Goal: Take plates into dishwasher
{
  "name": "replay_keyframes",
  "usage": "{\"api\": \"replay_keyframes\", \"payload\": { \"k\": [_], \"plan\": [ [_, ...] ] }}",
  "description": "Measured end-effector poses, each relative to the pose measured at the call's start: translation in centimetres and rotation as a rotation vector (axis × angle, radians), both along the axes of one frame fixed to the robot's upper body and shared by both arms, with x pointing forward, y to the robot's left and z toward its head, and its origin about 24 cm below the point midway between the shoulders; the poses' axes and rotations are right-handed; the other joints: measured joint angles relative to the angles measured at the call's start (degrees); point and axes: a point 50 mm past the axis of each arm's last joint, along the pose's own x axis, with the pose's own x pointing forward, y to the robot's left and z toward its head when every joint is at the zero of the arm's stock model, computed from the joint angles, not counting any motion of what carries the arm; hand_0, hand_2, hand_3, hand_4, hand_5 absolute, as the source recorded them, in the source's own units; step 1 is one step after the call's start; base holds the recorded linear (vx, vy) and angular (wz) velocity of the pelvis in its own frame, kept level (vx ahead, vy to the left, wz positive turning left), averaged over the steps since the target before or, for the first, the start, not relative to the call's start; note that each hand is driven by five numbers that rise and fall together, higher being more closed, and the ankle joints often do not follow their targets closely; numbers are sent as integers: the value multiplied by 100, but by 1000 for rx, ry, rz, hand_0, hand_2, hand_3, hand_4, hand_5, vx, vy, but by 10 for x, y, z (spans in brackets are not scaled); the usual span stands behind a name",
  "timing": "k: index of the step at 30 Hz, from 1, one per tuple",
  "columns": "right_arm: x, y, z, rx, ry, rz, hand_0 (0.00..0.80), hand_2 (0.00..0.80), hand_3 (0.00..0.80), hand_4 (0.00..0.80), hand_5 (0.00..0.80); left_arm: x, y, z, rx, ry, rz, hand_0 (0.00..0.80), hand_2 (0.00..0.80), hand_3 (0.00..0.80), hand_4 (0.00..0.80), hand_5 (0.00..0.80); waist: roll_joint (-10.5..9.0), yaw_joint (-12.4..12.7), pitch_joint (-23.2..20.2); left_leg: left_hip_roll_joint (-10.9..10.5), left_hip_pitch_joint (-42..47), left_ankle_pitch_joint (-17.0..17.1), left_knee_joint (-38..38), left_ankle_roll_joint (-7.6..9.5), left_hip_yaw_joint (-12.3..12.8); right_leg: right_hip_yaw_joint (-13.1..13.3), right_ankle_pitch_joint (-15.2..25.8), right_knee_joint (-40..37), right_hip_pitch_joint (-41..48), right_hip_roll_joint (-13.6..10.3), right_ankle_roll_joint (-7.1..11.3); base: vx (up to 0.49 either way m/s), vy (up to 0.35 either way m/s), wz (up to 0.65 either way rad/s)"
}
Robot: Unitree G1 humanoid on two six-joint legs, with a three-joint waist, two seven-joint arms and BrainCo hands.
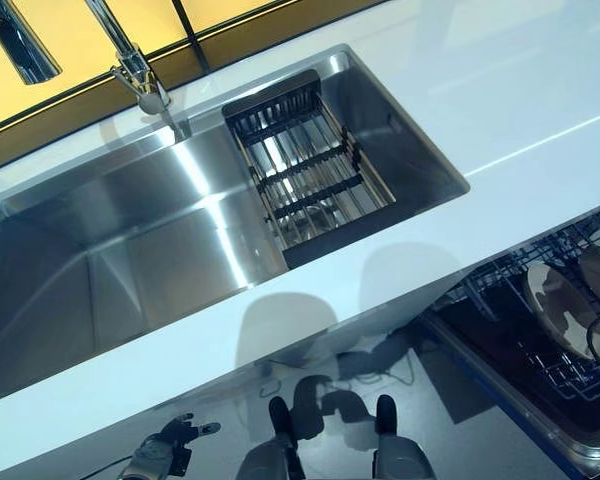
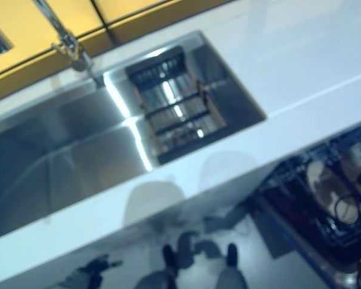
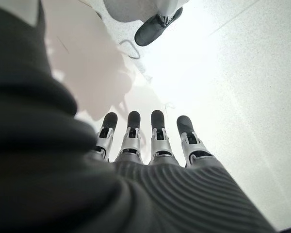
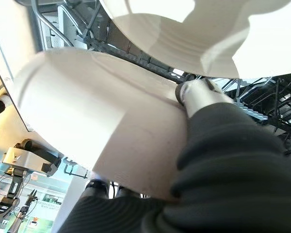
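Note:
My right hand (image 4: 200, 95) is shut on a white plate (image 4: 87, 111), with the thumb on its upper face and the fingers under its rim. It holds the plate over the dark wire dishwasher rack (image 4: 262, 97). A second white plate (image 4: 184, 29) stands in that rack just beyond. In the left eye view the rack (image 1: 500, 290) is pulled out below the counter at the lower right, with a white plate (image 1: 565, 305) in it. My left hand (image 1: 170, 445) hangs low at the lower left, open and empty, fingers (image 3: 157, 138) straight above the floor.
A steel sink (image 1: 100, 270) is set in the white counter (image 1: 520, 90), with a dark wire drainer basket (image 1: 310, 170) at its right end and a faucet (image 1: 130, 65) behind. The counter's front edge overhangs the open dishwasher door (image 1: 500, 390).

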Motion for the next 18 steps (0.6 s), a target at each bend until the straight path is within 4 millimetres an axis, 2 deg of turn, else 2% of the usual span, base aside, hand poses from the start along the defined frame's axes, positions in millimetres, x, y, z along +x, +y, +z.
{"api": "replay_keyframes", "payload": {
  "k": [10,17,18],
  "plan": [
    [-6,-4,-11,4,10,-46,800,800,800,800,800,11,-2,3,2,-20,-24,0,0,0,0,0,6,12,1,-13,2,15,0,19,-23,-24,-13,-7,18,-12,30,-5,-2,1],
    [-3,-5,-6,7,-14,-63,800,800,800,800,800,13,-4,4,-7,-20,-41,0,0,0,0,0,92,13,39,-19,-2,18,0,22,-31,-30,-12,-7,18,-19,34,0,0,0],
    [-3,-5,-5,1,-18,-63,722,722,722,722,722,13,-4,3,-9,-15,-50,0,0,0,0,0,113,13,41,-19,-4,18,0,22,-32,-31,-9,-1,18,-18,28,0,0,0]
  ]
}}
